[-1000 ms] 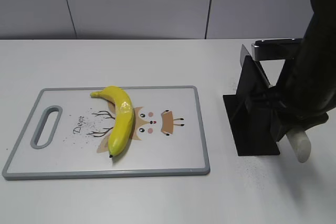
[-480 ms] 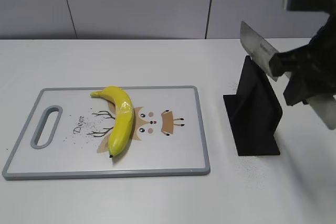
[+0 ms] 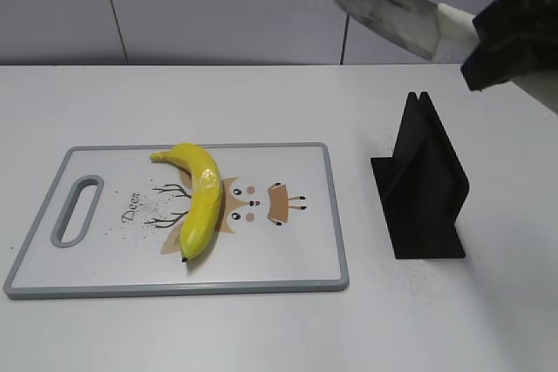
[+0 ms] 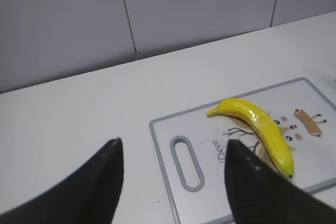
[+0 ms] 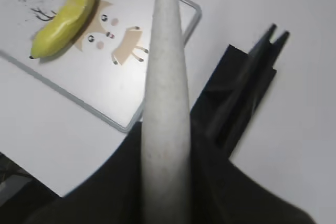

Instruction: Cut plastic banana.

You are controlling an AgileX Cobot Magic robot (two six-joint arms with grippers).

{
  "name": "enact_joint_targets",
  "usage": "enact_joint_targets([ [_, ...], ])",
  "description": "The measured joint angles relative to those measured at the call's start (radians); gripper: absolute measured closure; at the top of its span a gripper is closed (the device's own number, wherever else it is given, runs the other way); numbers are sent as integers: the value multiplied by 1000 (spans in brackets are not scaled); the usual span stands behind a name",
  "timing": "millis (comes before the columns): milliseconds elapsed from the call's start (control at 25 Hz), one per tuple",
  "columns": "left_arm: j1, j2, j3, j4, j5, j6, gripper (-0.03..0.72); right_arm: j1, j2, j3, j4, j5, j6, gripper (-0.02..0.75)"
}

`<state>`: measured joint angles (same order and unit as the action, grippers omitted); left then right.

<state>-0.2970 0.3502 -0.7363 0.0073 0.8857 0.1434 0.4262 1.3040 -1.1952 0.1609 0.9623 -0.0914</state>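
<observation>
- A white cutting board (image 3: 296, 241) with a grey rim and a cartoon deer print lies flat on a white surface (image 3: 261, 102); every place below is given relative to this board.
- The plastic banana (image 3: 200, 198) lies on the board's middle-left part, stem toward the board's far edge, dark tip toward its near edge, and it is whole and uncut.
- What has just changed: half a second ago the cleaver (image 3: 384, 10) was just above the black knife stand (image 3: 425, 189), which sits on the surface right of the board. Now the blade is high in the air, above and behind the board's right end, clear of the stand.
- This likely means that fetching the knife is done, and that carrying it over the banana and pressing down remain.
- The right tool (image 3: 493, 41) is pinching the cleaver's pale handle (image 5: 165, 108); in the right wrist view the handle runs up the middle between its dark fingers.
- The right arm is raised, well up and to the right of the board, with the blade pointing left and tilted slightly upward.
- The left tool (image 4: 173, 182) hovers off the board's handle end, its two fingers spread wide apart and holding nothing, with the board's handle slot (image 4: 186, 162) seen between them.
</observation>
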Motion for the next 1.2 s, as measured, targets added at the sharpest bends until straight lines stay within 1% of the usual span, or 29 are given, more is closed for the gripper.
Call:
enact_joint_targets([
  [80,0,95,-51,5,-24,19,92,0,28,-29,46,-9,-117,576],
  [240,0,289,-168,-7,-56,115,90,0,112,-80,98,-9,-290,576],
  [400,0,478,-298,-82,-52,241,89,0,198,-137,108,-5,-433,576],
  [520,0,604,-391,-183,-11,371,89,0,253,-167,113,1,-561,576],
  [680,0,762,-483,-315,118,610,91,0,320,-200,151,33,-818,576],
  [800,0,862,-540,-377,229,801,95,0,363,-222,205,39,-968,576],
  [880,-1,918,-566,-392,274,918,95,0,393,-242,251,48,-1045,576],
  [1080,-1,1024,-601,-430,306,1075,95,0,479,-305,348,113,-1228,576],
  [1200,-2,1077,-604,-473,326,1141,96,0,516,-343,371,116,-1271,576],
])
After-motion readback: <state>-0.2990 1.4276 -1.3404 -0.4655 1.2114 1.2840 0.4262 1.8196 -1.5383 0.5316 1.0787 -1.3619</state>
